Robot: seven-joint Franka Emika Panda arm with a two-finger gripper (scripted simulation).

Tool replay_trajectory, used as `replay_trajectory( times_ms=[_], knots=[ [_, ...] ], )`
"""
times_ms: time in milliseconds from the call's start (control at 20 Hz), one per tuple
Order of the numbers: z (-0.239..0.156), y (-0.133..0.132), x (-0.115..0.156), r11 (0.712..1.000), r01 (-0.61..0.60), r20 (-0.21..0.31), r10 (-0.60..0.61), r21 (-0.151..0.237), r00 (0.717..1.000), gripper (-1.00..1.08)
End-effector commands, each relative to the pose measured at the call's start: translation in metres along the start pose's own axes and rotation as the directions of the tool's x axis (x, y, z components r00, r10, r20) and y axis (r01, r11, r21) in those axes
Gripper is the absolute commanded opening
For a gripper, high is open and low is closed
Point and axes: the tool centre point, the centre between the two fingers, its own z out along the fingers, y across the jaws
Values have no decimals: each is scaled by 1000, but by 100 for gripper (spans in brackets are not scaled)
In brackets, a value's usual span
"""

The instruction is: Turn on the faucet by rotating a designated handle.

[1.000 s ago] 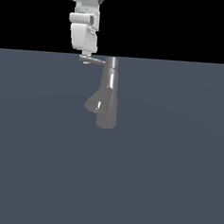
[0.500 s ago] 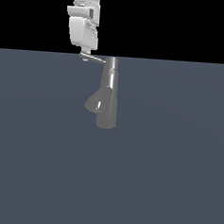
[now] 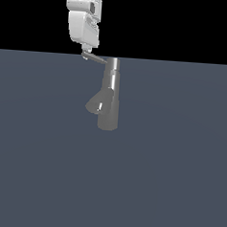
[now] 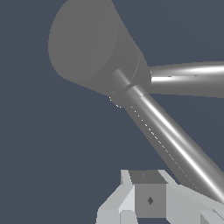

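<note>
In the exterior view's upper left, the white hand [image 3: 86,51] touches the outer end of the thin grey metal handle rod [image 3: 96,59]; its spread cannot be told. Centre frame, the grey metallic upright faucet [image 3: 109,98] stands on the slate-blue bench [image 3: 179,163]

My arm hangs down from above, wrist vertical, white pincer [image 3: 86,51] pointing straight downward; my fingers [image 4: 148,199] sit close together, their gap unclear.

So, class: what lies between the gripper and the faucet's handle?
Nothing. In the exterior view the gripper sits right at the outer end of the handle of the faucet, with no gap showing; whether they touch cannot be told.
</note>
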Motion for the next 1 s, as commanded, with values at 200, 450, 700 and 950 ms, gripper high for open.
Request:
replay_trajectory(
  times_ms=[200, 450, 700, 950],
  knots=[
    [-5, 16, 14, 1000, 0, -2, 0, -7, 1000, -100],
    [-9, 28, 23, 1000, 3, -2, -3, -10, 1000, -100],
    [-14, 41, 32, 1000, 5, -1, -5, -12, 1000, -100],
    [-19, 54, 42, 1000, 8, -1, -8, -14, 1000, -100]
  ],
)
